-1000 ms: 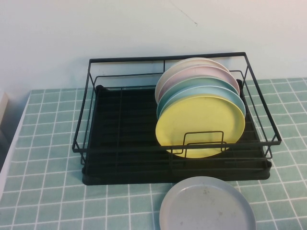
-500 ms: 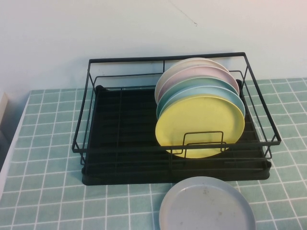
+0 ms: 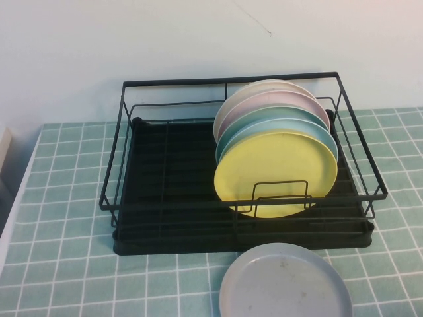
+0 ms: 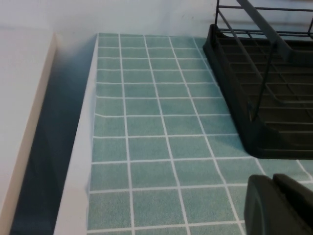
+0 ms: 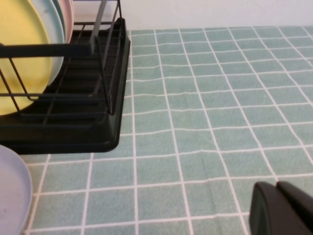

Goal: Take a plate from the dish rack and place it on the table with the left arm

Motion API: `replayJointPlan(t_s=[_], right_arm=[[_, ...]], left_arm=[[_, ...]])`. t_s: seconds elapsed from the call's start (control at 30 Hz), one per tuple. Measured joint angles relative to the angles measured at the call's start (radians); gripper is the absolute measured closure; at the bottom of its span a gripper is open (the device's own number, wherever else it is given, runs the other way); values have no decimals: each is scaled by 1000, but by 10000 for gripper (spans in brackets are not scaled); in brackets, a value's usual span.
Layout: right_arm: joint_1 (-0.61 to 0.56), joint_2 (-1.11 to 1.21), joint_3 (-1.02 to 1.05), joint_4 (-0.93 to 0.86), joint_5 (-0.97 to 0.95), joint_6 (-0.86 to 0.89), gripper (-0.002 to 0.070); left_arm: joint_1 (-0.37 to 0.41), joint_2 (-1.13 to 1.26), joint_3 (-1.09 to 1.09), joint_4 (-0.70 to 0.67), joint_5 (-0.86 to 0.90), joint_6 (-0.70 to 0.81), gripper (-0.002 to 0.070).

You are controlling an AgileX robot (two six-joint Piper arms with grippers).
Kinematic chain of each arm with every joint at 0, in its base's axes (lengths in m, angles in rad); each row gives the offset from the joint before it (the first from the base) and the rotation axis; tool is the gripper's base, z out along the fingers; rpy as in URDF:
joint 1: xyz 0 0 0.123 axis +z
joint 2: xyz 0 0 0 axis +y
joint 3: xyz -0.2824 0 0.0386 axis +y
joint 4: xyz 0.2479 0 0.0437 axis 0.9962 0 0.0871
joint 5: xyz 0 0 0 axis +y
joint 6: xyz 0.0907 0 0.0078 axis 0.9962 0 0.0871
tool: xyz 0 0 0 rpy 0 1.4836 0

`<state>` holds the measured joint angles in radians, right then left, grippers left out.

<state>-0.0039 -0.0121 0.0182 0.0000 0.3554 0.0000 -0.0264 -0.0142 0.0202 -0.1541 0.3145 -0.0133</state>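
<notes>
The pale grey-blue plate point(image 3: 285, 282) lies flat on the green tiled table point(image 3: 66, 264), just in front of the black wire dish rack point(image 3: 198, 242). Its edge also shows in the right wrist view point(image 5: 10, 192). Neither arm shows in the high view. My left gripper point(image 4: 273, 179) is shut and empty, low over the tiles left of the rack point(image 4: 264, 122). My right gripper point(image 5: 276, 187) is shut and empty, over the tiles right of the rack point(image 5: 73, 132).
Several plates stand upright in the right half of the rack, with a yellow plate point(image 3: 274, 172) in front and a light blue plate point(image 3: 324, 135) behind it. The table's left edge point(image 4: 80, 161) drops to a gap beside a white surface point(image 4: 19, 98).
</notes>
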Motion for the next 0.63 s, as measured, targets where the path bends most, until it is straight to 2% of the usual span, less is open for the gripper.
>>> replayJointPlan(t_s=[0.63], right_arm=[[0,0,0,0,0,0,678]], left_arm=[[7,0,-2,0,4,19,678]])
